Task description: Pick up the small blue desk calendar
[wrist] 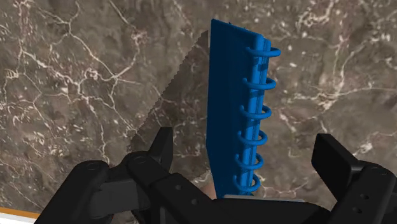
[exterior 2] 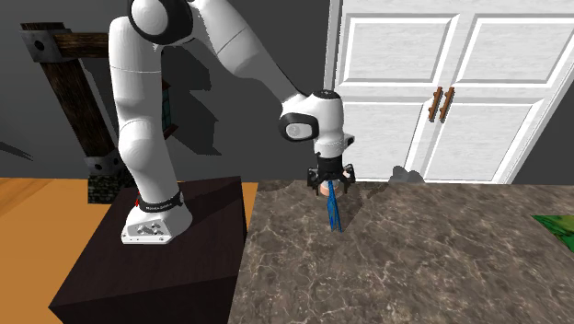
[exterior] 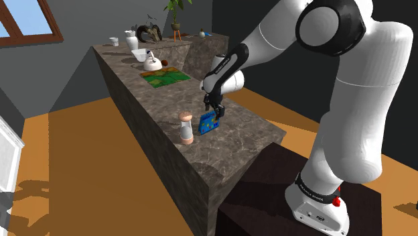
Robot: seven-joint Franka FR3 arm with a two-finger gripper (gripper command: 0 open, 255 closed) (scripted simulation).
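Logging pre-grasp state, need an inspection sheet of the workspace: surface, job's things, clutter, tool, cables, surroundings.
Surface: dark veined stone counter, long, running away from the stand.
Job's things: blue desk calendar stands upright on the counter, spiral binding on top.
Clutter: pale shaker beside the calendar; farther along, green mat, white kettle, white vase.
Tool: tool open, straddling the calendar's top, fingers clear of it on both sides; not gripped.
Cables: nothing seen.
Surroundings: white double doors, window, potted plant, orange floor.
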